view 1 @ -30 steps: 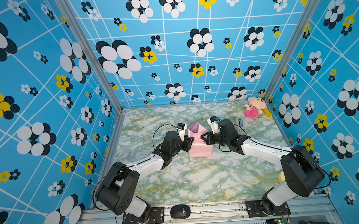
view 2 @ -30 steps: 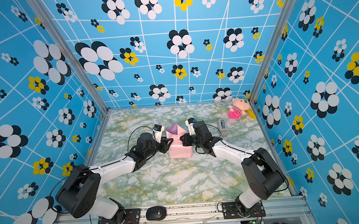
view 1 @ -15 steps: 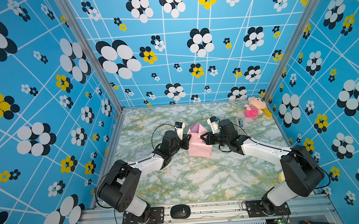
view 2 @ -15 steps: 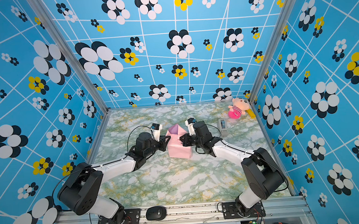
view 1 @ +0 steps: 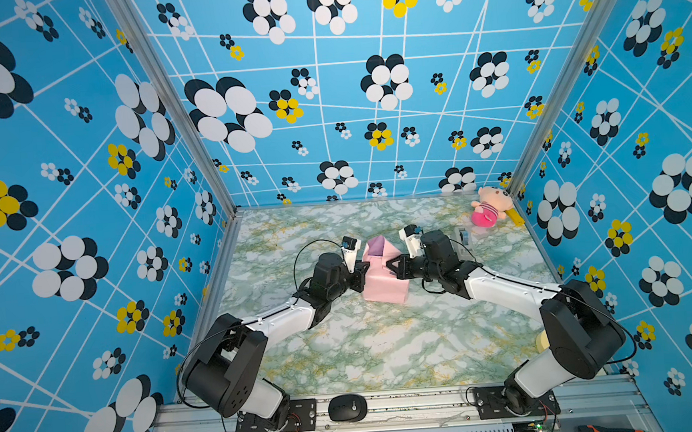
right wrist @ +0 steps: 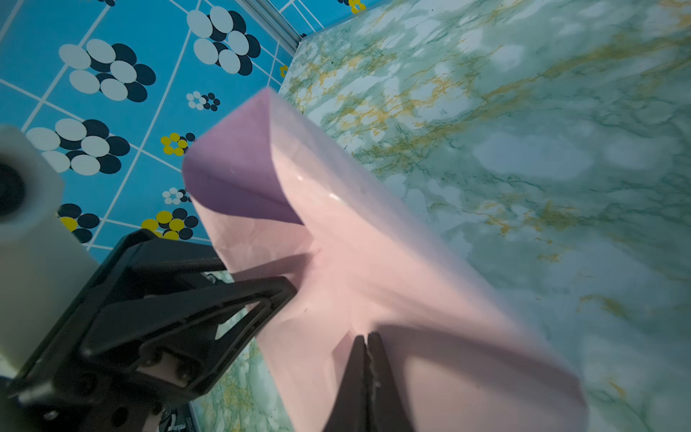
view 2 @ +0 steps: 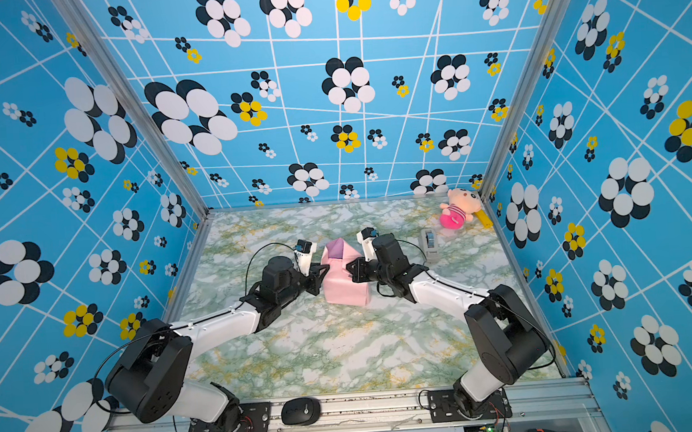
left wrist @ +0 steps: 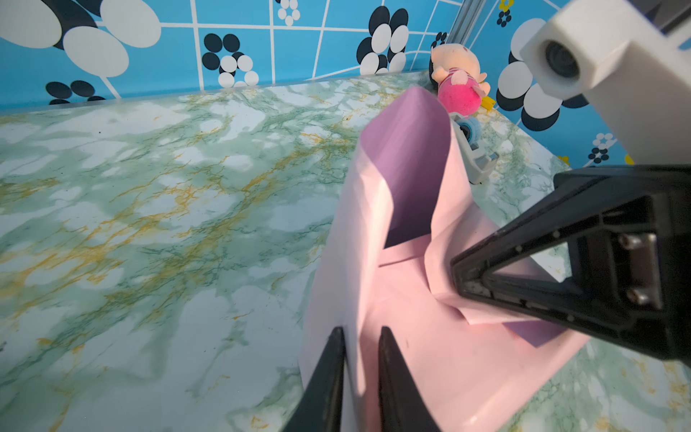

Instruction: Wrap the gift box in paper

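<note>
One marbled table (view 1: 345,350) carries everything. Two arms reach in from its near edge, the left arm (view 1: 284,317) and the right arm (view 1: 508,289), and they meet at the middle. Between them the paper (view 1: 384,285) rests on the table, pale pink outside and folded into a blocky shape; one flap (view 1: 373,246) stands up at its far end, showing the lilac face. No navy surface of the gift box shows in any view, so it is presumably inside the folds.

Well apart, by the far right corner, lies a plush toy (view 2: 458,211); a grey tape dispenser (view 2: 430,244) sits nearer the paper.

The left gripper (left wrist: 359,333) has its fingers narrowly apart with an edge fold of paper running between them; whether they truly pinch it I cannot tell. The right gripper (right wrist: 367,338) has its fingers pressed together, tips set against a crease on top of the folds.

The sheet looks light, thin and limp, and smooth enough to slip; it should keep a crease yet spring open if released, and tear if pulled hard. The box beneath is probably stiff and light, and apt to skid when pushed sideways. The best hold, I judge, is to pinch the upstanding flap near its free edge while the other fingers press down on the top folds.
</note>
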{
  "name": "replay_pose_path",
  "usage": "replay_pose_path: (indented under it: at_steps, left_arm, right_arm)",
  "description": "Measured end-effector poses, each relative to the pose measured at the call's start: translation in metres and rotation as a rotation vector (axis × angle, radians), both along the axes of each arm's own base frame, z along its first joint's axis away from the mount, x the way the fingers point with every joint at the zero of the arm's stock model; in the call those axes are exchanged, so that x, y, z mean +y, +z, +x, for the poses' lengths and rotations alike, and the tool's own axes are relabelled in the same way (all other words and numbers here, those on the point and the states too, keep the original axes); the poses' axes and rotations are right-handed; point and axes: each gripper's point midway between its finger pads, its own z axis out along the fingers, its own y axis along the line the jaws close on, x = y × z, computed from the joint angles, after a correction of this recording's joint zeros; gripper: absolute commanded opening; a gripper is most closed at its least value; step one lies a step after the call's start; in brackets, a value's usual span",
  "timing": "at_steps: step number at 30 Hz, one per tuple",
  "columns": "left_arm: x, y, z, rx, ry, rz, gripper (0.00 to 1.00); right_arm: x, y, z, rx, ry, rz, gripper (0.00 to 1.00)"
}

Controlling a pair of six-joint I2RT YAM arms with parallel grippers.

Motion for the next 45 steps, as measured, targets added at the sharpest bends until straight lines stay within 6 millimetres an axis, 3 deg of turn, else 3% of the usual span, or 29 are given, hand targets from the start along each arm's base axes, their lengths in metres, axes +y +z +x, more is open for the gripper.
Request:
replay_pose_path:
  at_steps: [4, 13, 22, 27, 33, 45]
  left_arm:
    - [-0.005, 0.005, -0.008, -0.023, -0.019, 0.029, 0.11]
    - [-0.013, 0.001, -0.016, -0.042, -0.06, 0.071, 0.08]
    - [-0.024, 0.003, -0.012, -0.029, -0.103, 0.054, 0.15]
    - [-0.016, 0.002, -0.006, 0.01, -0.101, 0.023, 0.15]
    - [-0.01, 0.002, 0.004, 0.061, -0.091, -0.033, 0.13]
    - [-0.031, 0.01, 0.015, 0.088, -0.172, -0.071, 0.1]
  right_arm:
    - [0.0, 0.0, 0.0, -0.001, 0.0, 0.001, 0.05]
    - [0.0, 0.0, 0.0, -0.001, 0.0, 0.001, 0.05]
    - [0.001, 0.0, -0.001, -0.008, 0.008, 0.007, 0.07]
    - [0.003, 0.002, -0.002, -0.011, 0.016, 0.029, 0.12]
    - [0.004, 0.002, -0.002, -0.009, 0.016, 0.034, 0.09]
    - [0.002, 0.003, -0.005, -0.002, 0.014, 0.027, 0.1]
